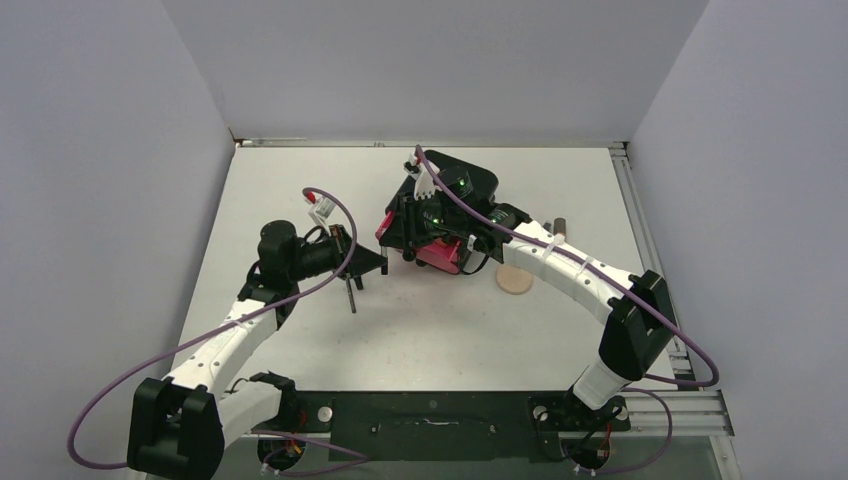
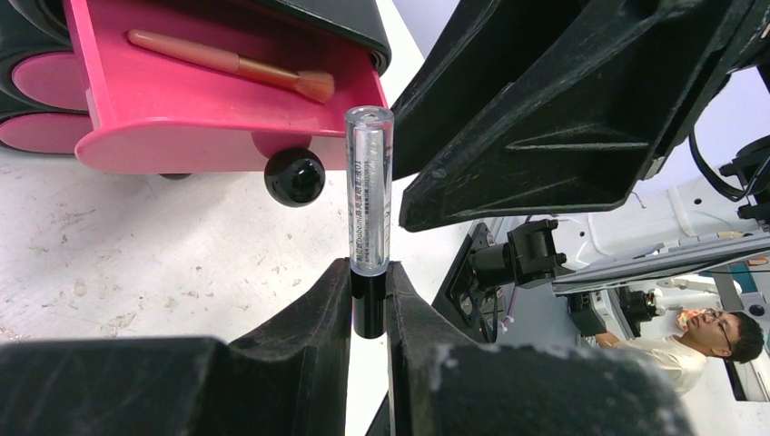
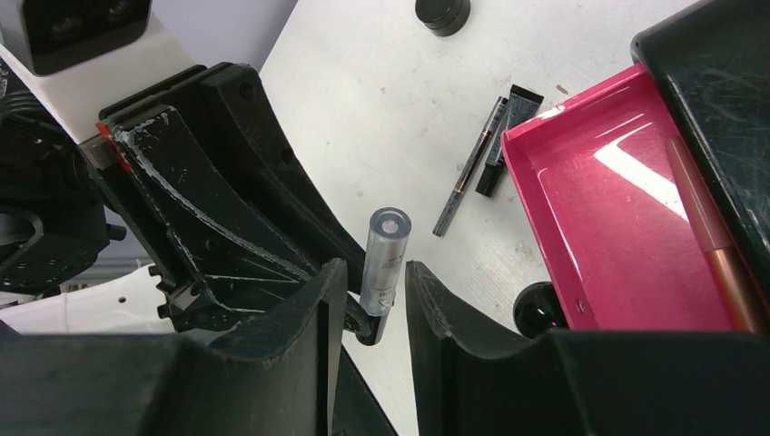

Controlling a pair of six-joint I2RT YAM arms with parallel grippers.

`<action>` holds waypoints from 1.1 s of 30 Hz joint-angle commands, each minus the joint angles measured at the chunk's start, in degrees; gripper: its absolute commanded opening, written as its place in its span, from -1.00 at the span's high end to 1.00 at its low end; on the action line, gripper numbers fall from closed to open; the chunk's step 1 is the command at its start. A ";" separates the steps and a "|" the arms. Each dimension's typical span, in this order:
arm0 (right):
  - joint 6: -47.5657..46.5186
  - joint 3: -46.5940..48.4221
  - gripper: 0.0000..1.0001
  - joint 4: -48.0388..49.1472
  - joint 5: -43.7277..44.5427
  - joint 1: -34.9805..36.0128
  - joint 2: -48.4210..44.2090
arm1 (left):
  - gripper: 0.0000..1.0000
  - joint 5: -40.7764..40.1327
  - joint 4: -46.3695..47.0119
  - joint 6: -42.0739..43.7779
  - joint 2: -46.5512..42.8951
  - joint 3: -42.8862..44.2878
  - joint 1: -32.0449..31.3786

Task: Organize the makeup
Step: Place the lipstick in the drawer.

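Note:
A clear tube [image 2: 370,191] with a black cap stands upright in my left gripper [image 2: 370,277], which is shut on the cap. My right gripper [image 3: 375,272] reaches in from the other side. Its fingers stand slightly apart around the clear tube [image 3: 385,259], with a thin gap on each side. Both grippers meet just left of the pink drawer [image 1: 440,255]. An orange-handled brush [image 2: 231,64] lies in the open pink drawer [image 2: 182,118]. A thin black pencil and a shorter, wider black object lie on the table beside the drawer [image 3: 599,218]. A small black round jar [image 3: 443,13] sits farther off.
The black cabinet [image 1: 465,185] stands mid-table behind the grippers. The drawer's black knob [image 2: 295,175] is close to the tube. A round peach disc [image 1: 515,280] lies right of the cabinet, and a tan tube [image 1: 560,228] lies beyond my right arm.

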 commanded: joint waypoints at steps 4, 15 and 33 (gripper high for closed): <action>0.21 1.02 0.40 2.99 1.02 0.32 -0.58 | 1.00 0.98 4.03 -0.67 -0.21 -0.10 0.19; 1.00 0.61 0.52 3.96 0.85 0.34 0.24 | 1.00 1.94 5.50 -1.48 -0.09 -0.36 0.18; 1.25 0.47 0.48 4.06 1.08 0.42 1.14 | 1.00 2.43 5.89 -1.57 0.01 -0.36 0.05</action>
